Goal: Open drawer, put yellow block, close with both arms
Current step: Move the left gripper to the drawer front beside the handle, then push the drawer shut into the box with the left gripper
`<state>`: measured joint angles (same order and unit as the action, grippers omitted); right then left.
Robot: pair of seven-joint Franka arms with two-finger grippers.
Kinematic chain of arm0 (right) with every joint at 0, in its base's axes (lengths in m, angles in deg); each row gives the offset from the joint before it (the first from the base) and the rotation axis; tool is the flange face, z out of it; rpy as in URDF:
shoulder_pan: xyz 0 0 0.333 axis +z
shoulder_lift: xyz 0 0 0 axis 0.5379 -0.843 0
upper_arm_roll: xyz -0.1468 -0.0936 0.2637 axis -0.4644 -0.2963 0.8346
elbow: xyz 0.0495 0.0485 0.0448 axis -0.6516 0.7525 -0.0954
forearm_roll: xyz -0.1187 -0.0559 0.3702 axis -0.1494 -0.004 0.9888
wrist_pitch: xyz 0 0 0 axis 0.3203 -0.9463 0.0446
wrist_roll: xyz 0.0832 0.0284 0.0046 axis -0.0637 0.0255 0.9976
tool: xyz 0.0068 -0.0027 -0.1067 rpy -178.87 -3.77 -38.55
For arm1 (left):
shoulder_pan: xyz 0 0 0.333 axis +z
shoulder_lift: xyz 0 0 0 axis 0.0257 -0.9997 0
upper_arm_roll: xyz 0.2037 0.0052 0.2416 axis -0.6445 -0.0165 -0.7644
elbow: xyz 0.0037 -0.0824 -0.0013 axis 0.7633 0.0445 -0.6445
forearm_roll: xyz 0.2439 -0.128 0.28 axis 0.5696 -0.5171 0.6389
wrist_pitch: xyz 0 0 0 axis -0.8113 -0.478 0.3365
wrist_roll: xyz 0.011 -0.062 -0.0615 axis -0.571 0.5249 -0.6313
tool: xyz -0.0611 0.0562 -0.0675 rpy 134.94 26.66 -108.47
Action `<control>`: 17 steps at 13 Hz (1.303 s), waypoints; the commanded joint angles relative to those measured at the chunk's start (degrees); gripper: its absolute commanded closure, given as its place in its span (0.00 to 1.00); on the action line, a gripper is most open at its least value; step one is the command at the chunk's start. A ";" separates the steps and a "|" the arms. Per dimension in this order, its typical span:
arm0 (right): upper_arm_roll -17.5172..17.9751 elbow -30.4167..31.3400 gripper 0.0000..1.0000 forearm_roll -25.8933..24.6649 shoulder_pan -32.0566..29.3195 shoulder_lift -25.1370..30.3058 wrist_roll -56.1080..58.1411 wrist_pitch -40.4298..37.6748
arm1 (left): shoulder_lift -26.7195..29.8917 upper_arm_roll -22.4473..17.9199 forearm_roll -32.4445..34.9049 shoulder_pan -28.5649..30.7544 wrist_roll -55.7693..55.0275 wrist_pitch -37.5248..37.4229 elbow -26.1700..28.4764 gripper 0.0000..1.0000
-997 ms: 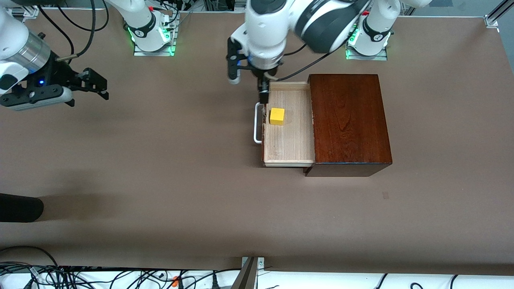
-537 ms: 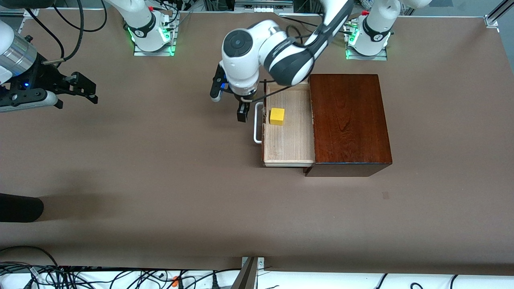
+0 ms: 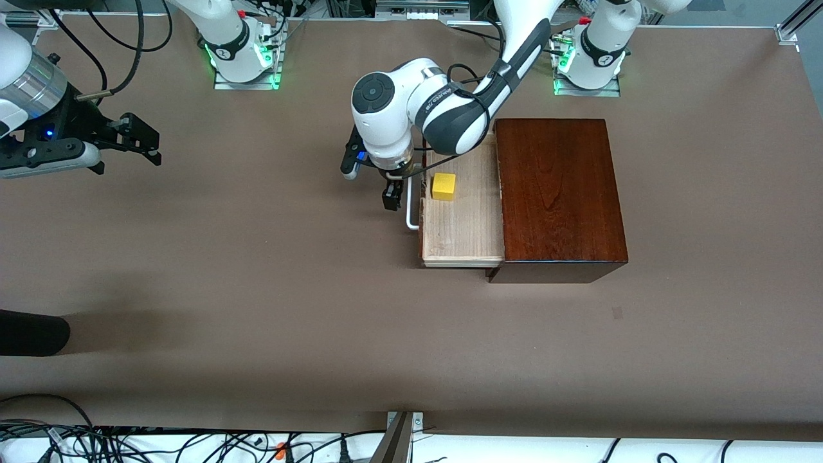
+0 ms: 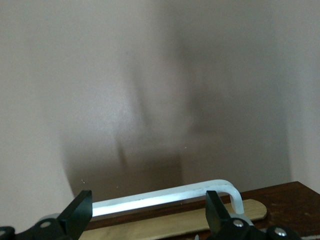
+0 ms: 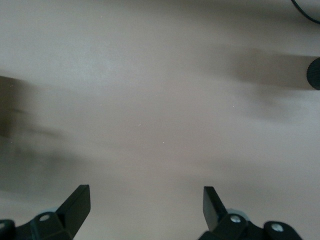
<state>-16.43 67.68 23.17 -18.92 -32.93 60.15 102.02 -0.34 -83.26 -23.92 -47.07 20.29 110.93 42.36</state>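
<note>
Two things worry me. My left gripper (image 3: 390, 196), jaws spread wide and empty, sits by the white handle (image 3: 410, 206); a crooked push could jam the drawer (image 3: 463, 225). At its handle end sits the yellow block (image 3: 443, 186), small, bright. My right gripper (image 3: 138, 138) waits open, well apart.

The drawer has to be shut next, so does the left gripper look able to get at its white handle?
Probably yes. The left gripper is open right at the white handle, with nothing between them; the yellow block sits inside the drawer.
</note>
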 commanded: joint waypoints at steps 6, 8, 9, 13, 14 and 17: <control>0.04 -0.99 0.00 -0.93 0.18 -0.23 -0.94 0.06 | 3.39 -0.92 1.56 0.87 -1.07 -4.56 4.01 0.00; 0.04 -0.99 0.00 -0.93 0.18 -0.23 -0.94 0.06 | 4.79 -1.09 2.43 1.48 -1.15 -5.62 6.02 0.00; 0.04 -0.99 0.00 -0.93 0.18 -0.23 -0.94 0.06 | 5.93 -1.09 3.83 2.01 -1.33 -5.71 7.34 0.00; 0.04 -0.99 0.00 -0.84 0.18 -0.23 -0.94 0.06 | 8.92 -1.18 4.38 3.59 -2.21 -5.71 11.74 0.00; 0.04 -0.99 0.00 -0.84 0.18 -0.23 -0.94 0.06 | 9.45 -1.09 5.07 3.94 -2.21 -5.71 12.70 0.00; 0.04 -0.99 0.00 -0.93 0.18 -0.23 -0.94 0.06 | 10.94 -1.18 5.78 5.26 -2.21 -5.62 15.60 0.00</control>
<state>-16.44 67.65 23.16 -18.92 -32.94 60.01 102.31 6.51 -84.15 -20.55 -43.15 17.31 105.98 52.48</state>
